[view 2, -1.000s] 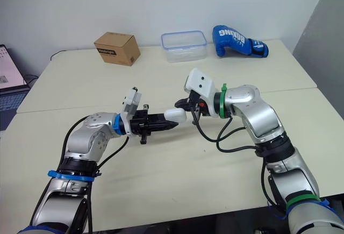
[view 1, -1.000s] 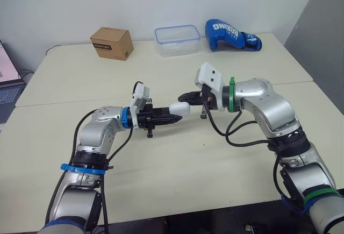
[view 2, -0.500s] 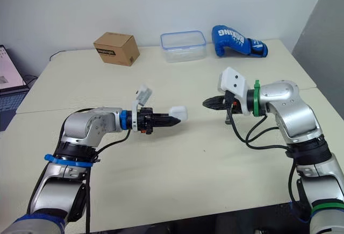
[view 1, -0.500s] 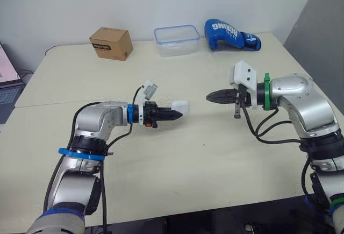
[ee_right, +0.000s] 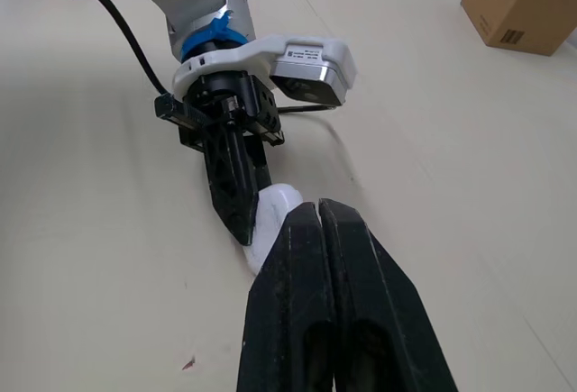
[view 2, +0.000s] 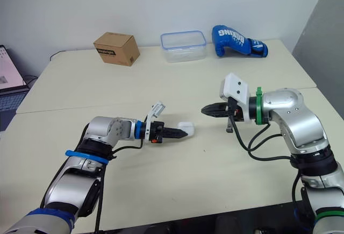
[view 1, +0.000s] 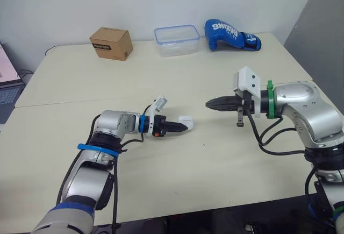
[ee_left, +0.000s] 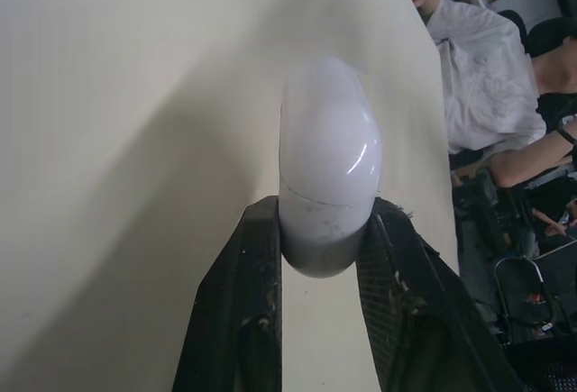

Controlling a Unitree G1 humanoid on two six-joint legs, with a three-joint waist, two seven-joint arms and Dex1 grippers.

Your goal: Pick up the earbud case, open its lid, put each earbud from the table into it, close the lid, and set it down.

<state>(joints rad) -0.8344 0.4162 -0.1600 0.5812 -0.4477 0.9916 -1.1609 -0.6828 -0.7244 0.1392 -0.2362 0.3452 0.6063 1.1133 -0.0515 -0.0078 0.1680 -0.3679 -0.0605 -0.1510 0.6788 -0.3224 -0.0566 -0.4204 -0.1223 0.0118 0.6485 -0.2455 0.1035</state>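
**Two grippers, one earbud case: left one holds it, right one is closed and empty**

One pale table (view 1: 177,169) carries everything, and the white earbud case (view 1: 186,122) sits low over its middle. It is hard to tell whether the case touches the tabletop.

Well beyond the case, toward the wall, three things line the far edge of the table. A blue boxing glove (view 1: 231,34) lies far off and to the right of the case. A clear plastic container (view 1: 177,40) with a blue rim stands almost straight behind the case. A brown cardboard box (view 1: 111,43) sits far off and to the left of the case.

To the left of the case, the left gripper (view 1: 180,127) reaches in nearly level. Its jaws are parted only by the width of the case and are clamped on the case's near end. In the left wrist view the two black fingers (ee_left: 243,302) press on either side of the case, and its rounded end sticks out past them. A thin seam crosses the case, and the lid is down.

To the right of the case, near it but apart, the right gripper (view 1: 209,104) points its tip toward the case. In the right wrist view its fingers (ee_right: 302,239) lie pressed together with nothing between them.

Past the case in the left wrist view, a person's white sleeve (ee_left: 478,68) shows in the background.
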